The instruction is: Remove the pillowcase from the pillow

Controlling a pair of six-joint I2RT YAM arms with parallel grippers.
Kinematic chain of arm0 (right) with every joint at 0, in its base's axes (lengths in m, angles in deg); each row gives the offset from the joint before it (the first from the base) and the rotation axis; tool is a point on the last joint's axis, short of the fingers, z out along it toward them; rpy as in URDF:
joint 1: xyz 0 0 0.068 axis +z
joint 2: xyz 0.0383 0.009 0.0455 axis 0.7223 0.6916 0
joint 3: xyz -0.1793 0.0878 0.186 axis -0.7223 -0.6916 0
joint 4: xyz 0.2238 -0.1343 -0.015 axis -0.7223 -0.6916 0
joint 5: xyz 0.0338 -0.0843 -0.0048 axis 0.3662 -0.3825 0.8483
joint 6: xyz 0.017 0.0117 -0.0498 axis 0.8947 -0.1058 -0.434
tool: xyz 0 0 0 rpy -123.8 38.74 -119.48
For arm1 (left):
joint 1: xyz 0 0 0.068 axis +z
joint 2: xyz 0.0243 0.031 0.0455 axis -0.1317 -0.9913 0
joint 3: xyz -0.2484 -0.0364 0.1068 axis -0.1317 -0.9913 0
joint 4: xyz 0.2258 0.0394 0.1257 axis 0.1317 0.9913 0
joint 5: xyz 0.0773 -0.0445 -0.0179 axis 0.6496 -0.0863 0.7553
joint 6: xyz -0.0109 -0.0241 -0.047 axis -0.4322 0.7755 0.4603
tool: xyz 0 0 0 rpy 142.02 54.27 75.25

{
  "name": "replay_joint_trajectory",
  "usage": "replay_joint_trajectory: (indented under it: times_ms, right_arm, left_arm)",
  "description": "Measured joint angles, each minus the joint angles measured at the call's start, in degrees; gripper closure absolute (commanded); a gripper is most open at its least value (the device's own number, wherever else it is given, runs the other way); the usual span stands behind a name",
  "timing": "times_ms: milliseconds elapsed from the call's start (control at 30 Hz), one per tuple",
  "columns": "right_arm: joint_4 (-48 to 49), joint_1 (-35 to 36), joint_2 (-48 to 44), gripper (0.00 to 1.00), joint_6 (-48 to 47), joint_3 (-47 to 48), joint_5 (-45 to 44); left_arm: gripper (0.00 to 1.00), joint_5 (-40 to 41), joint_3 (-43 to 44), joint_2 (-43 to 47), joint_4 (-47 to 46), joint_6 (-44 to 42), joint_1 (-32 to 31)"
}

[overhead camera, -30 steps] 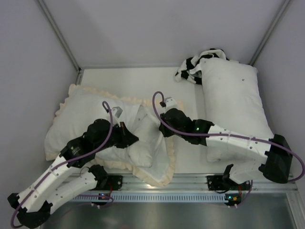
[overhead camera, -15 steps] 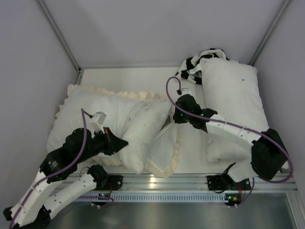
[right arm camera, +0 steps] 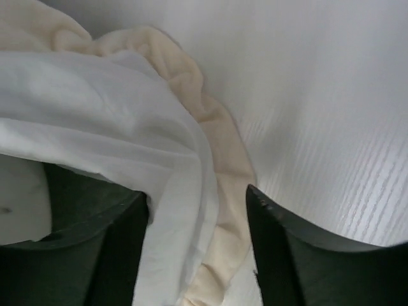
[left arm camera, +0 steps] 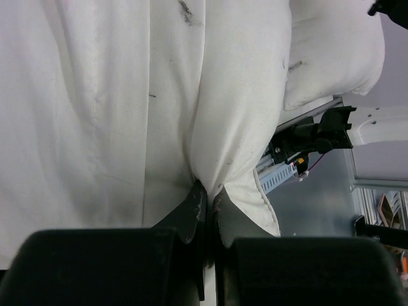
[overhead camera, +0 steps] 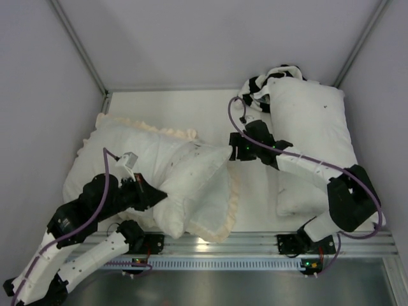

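The pillowcase (overhead camera: 111, 150) lies at the left, cream-white face up, its ruffled frill (overhead camera: 213, 228) along the near and right edges. The speckled white pillow (overhead camera: 194, 175) bulges from it toward the right. My left gripper (overhead camera: 153, 196) sits at the near side, shut on a fold of white speckled fabric (left arm camera: 236, 115) that looks like the pillow's seamed edge. My right gripper (overhead camera: 233, 153) is at the case's right corner and stands open. In the right wrist view, loose white cloth (right arm camera: 127, 115) and frill (right arm camera: 223, 159) lie between the right gripper's (right arm camera: 196, 194) jaws, ungripped.
A longer plain white pillow (overhead camera: 312, 140) lies along the right side under my right arm. A black-and-white patterned cloth (overhead camera: 258, 89) is bunched at its far end. Grey walls close in left, right and back. A metal rail (overhead camera: 255, 245) runs along the near edge.
My right gripper pulled the case's frilled edge toward the right and back, then opened and let it go. My left arm drew back to the near left, still shut on its fabric.
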Motion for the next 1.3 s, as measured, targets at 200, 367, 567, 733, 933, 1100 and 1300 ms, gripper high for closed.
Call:
replay_joint_trajectory:
  times_ms: [200, 367, 567, 733, 933, 1100, 1300]
  right_arm:
    - [-0.3, -1.7, -17.2, 0.0, 0.9, -8.2, 1.0]
    - [-1.5, -5.2, -28.3, 0.0, 1.7, -13.5, 7.8]
    - [-5.2, -5.7, -38.4, 0.0, 4.6, -22.1, 17.3]
    - [-5.0, -5.7, -49.4, 0.01, 8.9, -24.5, 24.3]
    - [-0.7, -4.6, -48.7, 0.01, 13.6, -28.7, 30.6]
    - [2.1, -1.8, -42.8, 0.01, 15.6, -29.9, 30.8]
    - [10.1, 2.6, -35.1, 0.11, 17.2, -29.8, 29.2]
  left_arm:
    - [1.0, -2.1, -2.7, -4.3, -3.2, -0.2, 0.0]
    - [1.0, -5.5, -5.9, -13.9, -11.4, -1.5, 0.0]
    - [1.0, -8.5, -5.4, -30.2, -22.4, -3.1, 0.0]
    - [1.0, -9.9, -1.6, -40.4, -28.7, -3.9, 0.0]
    - [1.0, -11.7, 1.5, -47.3, -34.5, -4.1, -0.1]
    - [1.0, -12.1, 3.0, -50.1, -36.0, -4.1, -0.8]
    - [1.0, -12.5, 3.0, -50.1, -36.1, -4.1, -0.9]
